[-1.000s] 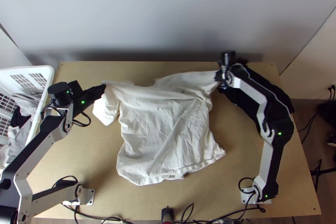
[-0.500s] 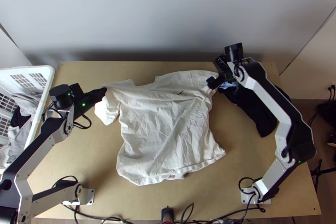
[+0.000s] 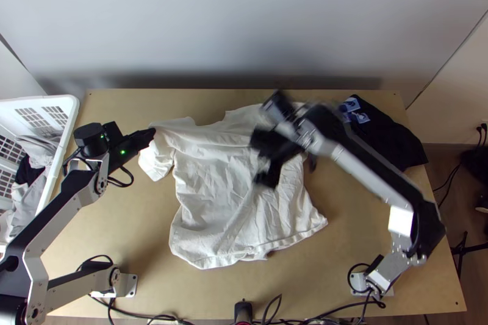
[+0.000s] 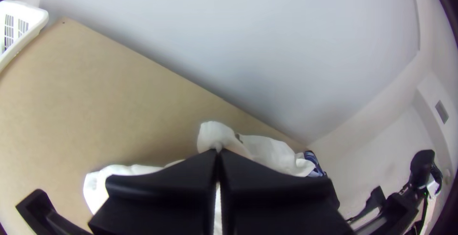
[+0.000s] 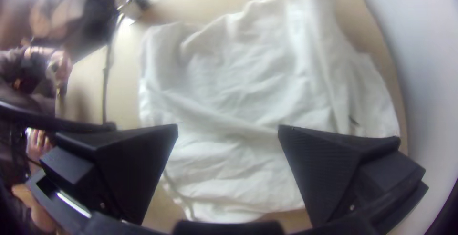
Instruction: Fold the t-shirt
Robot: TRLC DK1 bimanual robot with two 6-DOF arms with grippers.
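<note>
T-shirt (image 3: 238,203), white and creased, lies spread around the middle of the table (image 3: 348,264), its hem toward the near edge, its upper part close to the far edge. Soft folds run across that upper part from the left gripper (image 3: 152,132). This gripper is at the shirt's upper left; in the left wrist view its fingers (image 4: 167,180) are closed together, with a pinch of white fabric between the tips. The right gripper (image 3: 261,160) is above the shirt, blurred in the top view; the right wrist view shows its fingers (image 5: 136,163) wide apart, holding nothing. A black garment (image 3: 393,139) lies bunched near the table's far right corner. A white plastic basket (image 3: 72,111) with clothes in it stands at the left edge.
</note>
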